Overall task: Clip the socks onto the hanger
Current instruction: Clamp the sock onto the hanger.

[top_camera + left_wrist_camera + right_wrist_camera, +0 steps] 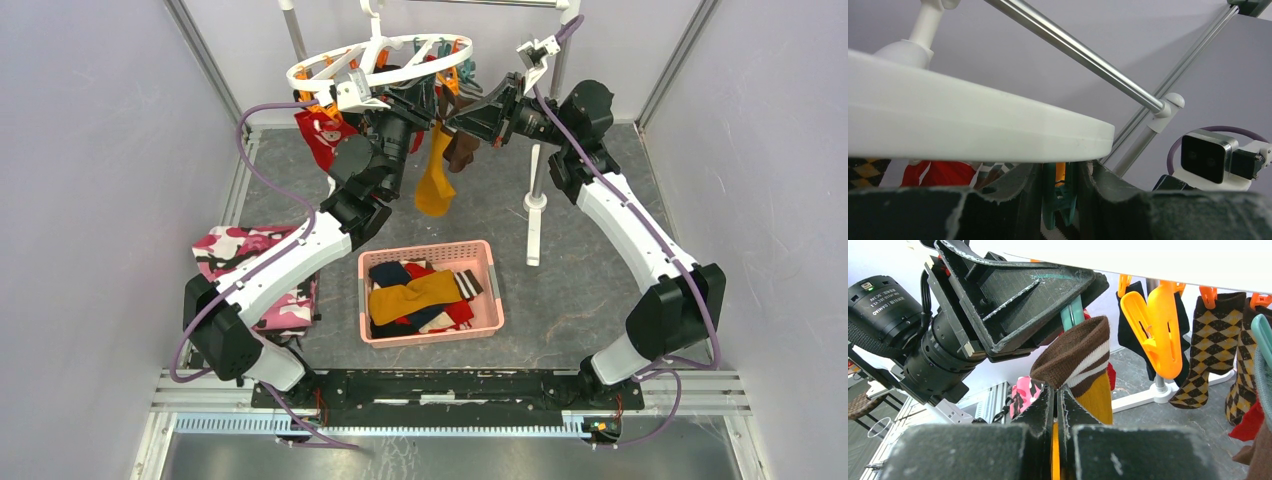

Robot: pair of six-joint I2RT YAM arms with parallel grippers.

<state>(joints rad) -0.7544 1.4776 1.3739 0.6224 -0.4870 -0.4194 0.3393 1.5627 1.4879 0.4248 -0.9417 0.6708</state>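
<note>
Top external view: white plastic round hanger (305, 68), upper centre, bears several socks (322, 135); left gripper (1060, 192) pinches teal clip (1053, 205), right gripper (1055, 405) clamps brown-cuffed mustard sock (1075, 352); pink basket (430, 249) holds more.

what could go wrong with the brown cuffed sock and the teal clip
1. The brown cuff of the mustard sock sits just under the teal clip held by the left gripper; releasing now might catch only an edge, or nothing.
2. The right gripper pinches a thin fold of sock, which could slip out.
3. The hanger hangs free, so pushing up may swing it away.
</note>
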